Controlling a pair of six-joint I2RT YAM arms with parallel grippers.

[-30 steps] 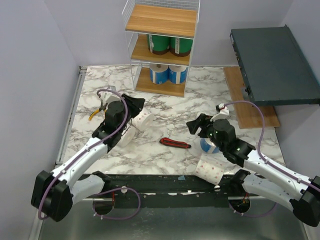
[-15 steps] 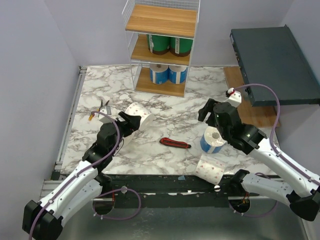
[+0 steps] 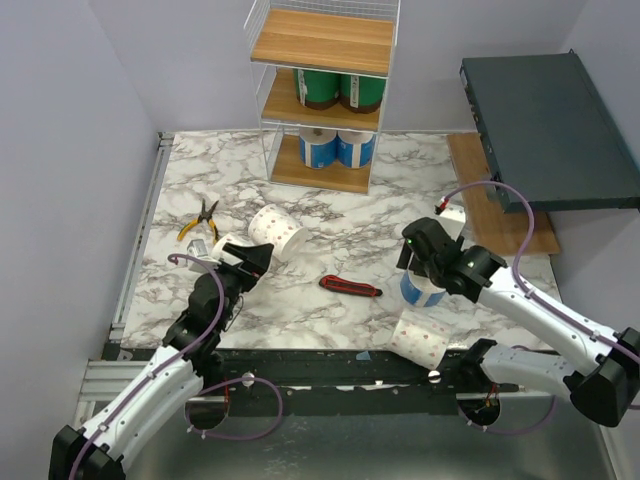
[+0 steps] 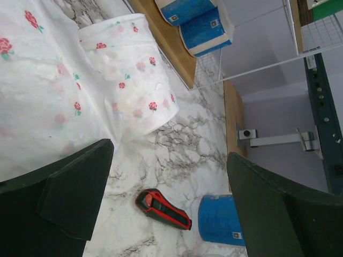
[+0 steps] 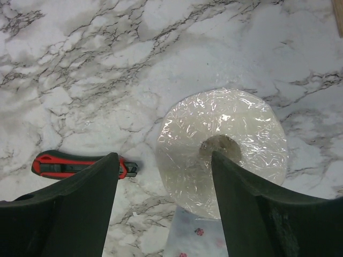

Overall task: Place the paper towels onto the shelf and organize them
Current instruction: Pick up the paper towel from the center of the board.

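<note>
Jaws of my left pincer stand wide apart with nothing between them, low over the marble table. Just ahead lie two white rolls printed with small red roses. The near rose roll fills the corner beside one finger, and the far rose roll lies on its side just beside it. I see no writing on either. Past them lies the red-and-black utility knife. Beyond it a blue-wrapped roll stands on end, with faint print on its wrapper that is too small to read.

My right pincer hangs over that blue-wrapped roll, jaws apart and not gripping it. From there I look down on its film-covered top and hollow core. A dotted roll lies on its side just beside it, at the table's near edge.

The shelf stands at the far edge of the table. Its middle tier holds a green pair, one with a pale label patch. Its bottom tier holds a blue pair with small dark label squares. No word on any of them is legible. Yellow-handled pliers lie left of the rose rolls, and a dark slab sits at the far right.
</note>
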